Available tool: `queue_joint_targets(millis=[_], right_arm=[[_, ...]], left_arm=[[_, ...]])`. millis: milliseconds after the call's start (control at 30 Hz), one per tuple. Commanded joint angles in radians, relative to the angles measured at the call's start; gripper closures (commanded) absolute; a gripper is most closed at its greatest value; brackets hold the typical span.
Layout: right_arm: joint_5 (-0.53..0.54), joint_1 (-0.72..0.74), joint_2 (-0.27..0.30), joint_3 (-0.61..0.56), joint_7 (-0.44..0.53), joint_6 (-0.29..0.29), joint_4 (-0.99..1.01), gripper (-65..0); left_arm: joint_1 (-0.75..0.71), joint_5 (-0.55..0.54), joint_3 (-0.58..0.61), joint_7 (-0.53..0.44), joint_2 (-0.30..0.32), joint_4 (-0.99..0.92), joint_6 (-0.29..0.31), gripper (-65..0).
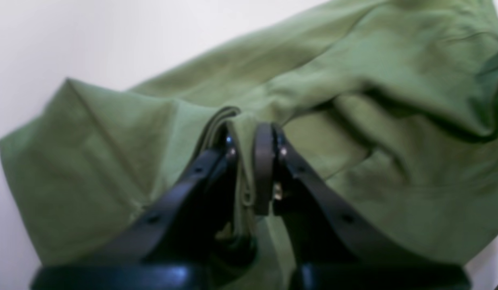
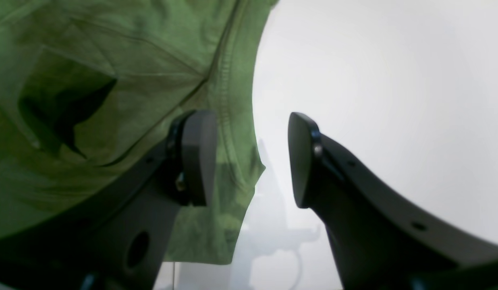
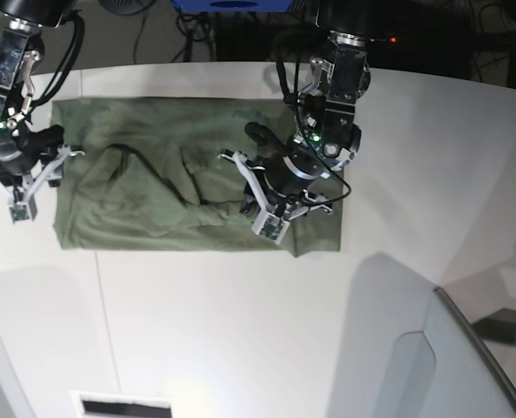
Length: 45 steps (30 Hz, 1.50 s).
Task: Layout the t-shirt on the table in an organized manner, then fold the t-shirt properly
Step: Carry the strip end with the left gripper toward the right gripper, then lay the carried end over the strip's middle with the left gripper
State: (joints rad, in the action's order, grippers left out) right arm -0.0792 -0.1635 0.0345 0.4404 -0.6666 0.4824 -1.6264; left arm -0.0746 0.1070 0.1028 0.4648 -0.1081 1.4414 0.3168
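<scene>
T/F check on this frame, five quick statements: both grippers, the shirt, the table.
1. The left gripper is clamped on a fold of the t-shirt. True.
2. The right gripper is shut on the shirt's hem. False: its jaws stand apart with nothing between them, one finger over the cloth edge, the other over bare table.
3. The t-shirt is neatly folded into a small square. False: it lies spread out and wrinkled in the base view.
4. Both arms are over the shirt's opposite ends. True.
5. The shirt hangs off the table's edge. False: it lies wholly on the tabletop.
</scene>
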Motion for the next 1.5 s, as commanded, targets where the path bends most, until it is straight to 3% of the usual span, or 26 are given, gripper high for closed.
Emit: queue_joint_targets(millis=[0,900,1033,1133,1300,1467], right_arm=[[0.006,0.012,0.011,0.002,0.017,-0.001,-0.013,-27.8],[0.008,0.015,0.012,0.001,0.018,-0.001,-0.013,-28.2],[0.008,0.017,0.012,0.001,0.018,-0.001,-0.013,-28.4],[0.008,0.017,0.012,0.001,0.018,-0.001,-0.013,-28.4],[0.008,0.017,0.025,0.001,0.018,-0.001,-0.013,-28.4],[0.008,0.017,0.026,0.001,0.018,-0.001,-0.012,-28.2]], left_arm=[[0.009,-0.008,0.016,-0.022,-0.005,0.006,-0.009,0.0],[0.095,-0.010,0.130,-0.021,-0.018,-0.144,-0.028,0.0],[0.097,-0.010,0.203,-0.021,-0.018,-0.144,-0.028,-16.6],[0.106,-0.010,0.252,-0.018,-0.018,-0.143,-0.028,-23.2],[0.115,-0.034,0.294,-0.014,-0.018,-0.144,-0.026,-25.2],[0.154,-0.303,0.300,-0.014,0.015,-0.143,-0.025,-25.2]])
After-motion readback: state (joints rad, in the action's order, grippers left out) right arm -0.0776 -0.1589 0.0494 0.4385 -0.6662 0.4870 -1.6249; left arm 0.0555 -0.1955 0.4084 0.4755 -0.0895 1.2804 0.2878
